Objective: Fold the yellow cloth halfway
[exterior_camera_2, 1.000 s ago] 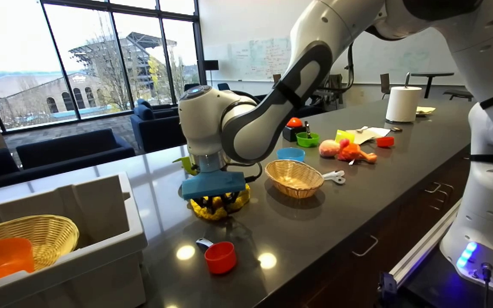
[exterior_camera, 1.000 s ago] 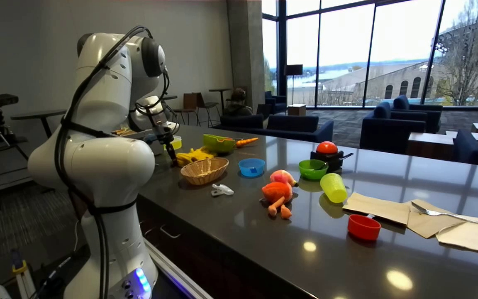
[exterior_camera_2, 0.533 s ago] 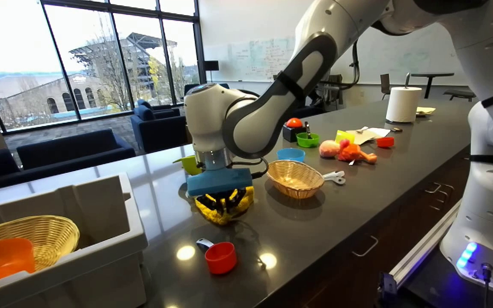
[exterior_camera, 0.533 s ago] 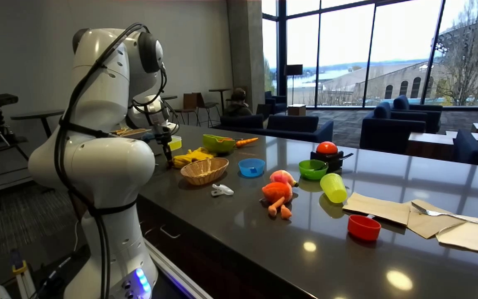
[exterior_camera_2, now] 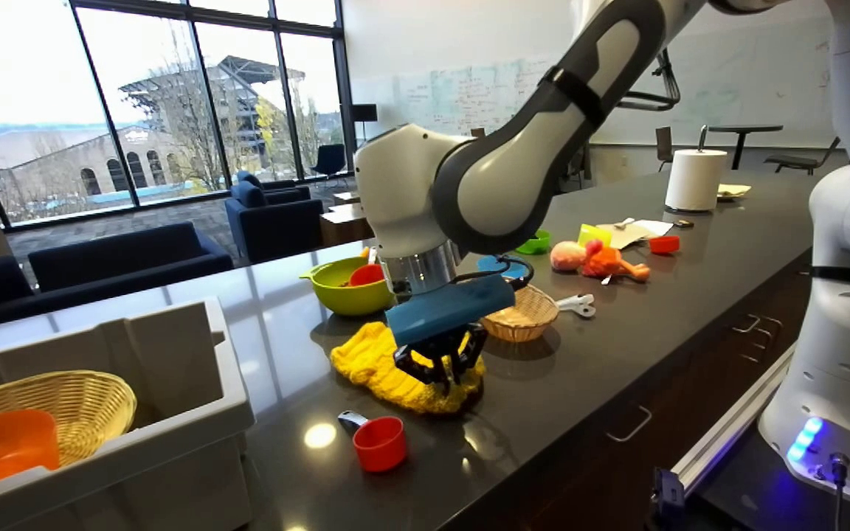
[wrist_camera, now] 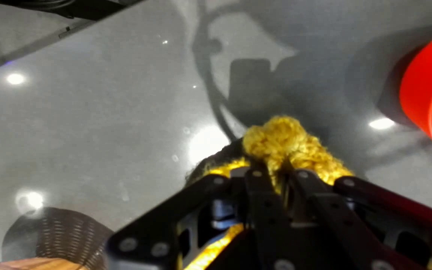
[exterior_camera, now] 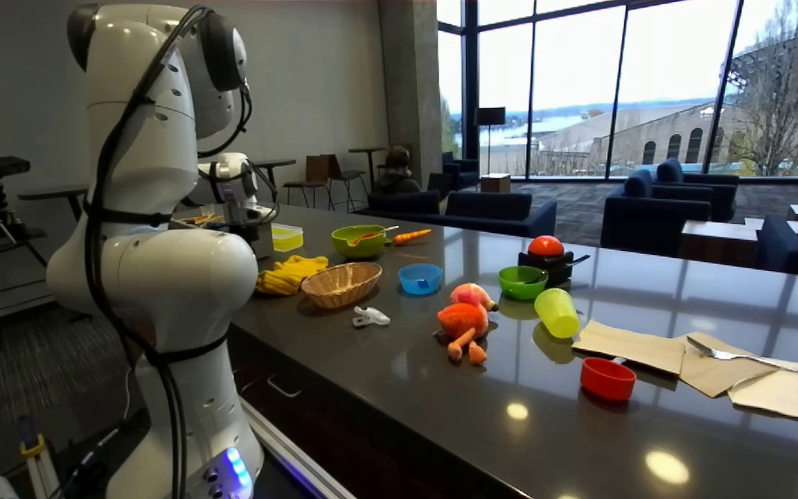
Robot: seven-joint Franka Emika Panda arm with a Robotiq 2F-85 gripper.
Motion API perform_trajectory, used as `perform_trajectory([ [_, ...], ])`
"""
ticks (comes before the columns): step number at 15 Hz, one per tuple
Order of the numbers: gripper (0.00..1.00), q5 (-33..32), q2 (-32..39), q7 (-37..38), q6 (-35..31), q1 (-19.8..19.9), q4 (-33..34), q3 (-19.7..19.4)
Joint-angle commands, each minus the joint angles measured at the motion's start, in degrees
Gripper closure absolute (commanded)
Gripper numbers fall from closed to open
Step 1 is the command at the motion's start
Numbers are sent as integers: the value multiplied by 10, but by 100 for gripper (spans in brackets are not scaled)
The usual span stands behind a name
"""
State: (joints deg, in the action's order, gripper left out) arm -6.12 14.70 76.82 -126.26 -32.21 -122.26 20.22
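The bright yellow cloth [exterior_camera_2: 377, 365] lies rumpled and drawn out on the dark counter, and it also shows in an exterior view [exterior_camera: 291, 275] beside the wicker basket. My gripper [exterior_camera_2: 448, 380] is low over the cloth's end nearer the robot base. Its fingers are close together with a fold of the cloth pinched between them. In the wrist view the gripper [wrist_camera: 281, 168] has a bunched tuft of the cloth [wrist_camera: 279, 137] sticking out past the fingertips. The arm hides the gripper in an exterior view. I cannot tell how high the pinched part is lifted.
The wicker basket [exterior_camera_2: 521, 317] stands close beside the gripper. A lime-green bowl [exterior_camera_2: 344, 287] is behind the cloth. A red measuring cup [exterior_camera_2: 381, 444] stands in front, also in the wrist view [wrist_camera: 426, 86]. A grey bin [exterior_camera_2: 229, 369] stands at the left. A white clip [exterior_camera: 371, 317] lies by the basket.
My gripper has moved along the counter toward the robot base, dragging the cloth with it away from the lime-green bowl. The bowl has turned slightly and is now uncovered by the arm.
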Motion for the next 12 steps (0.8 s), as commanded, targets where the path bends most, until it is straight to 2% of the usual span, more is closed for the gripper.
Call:
perform_trajectory([
  [1,98,16,-72,-18,11,1,-57,20],
  [4,98,-39,-103,19,-16,-5,-81,23],
  [8,98,-176,-114,85,-87,-3,-89,20],
  [12,98,-293,-104,150,-129,0,-81,18],
])
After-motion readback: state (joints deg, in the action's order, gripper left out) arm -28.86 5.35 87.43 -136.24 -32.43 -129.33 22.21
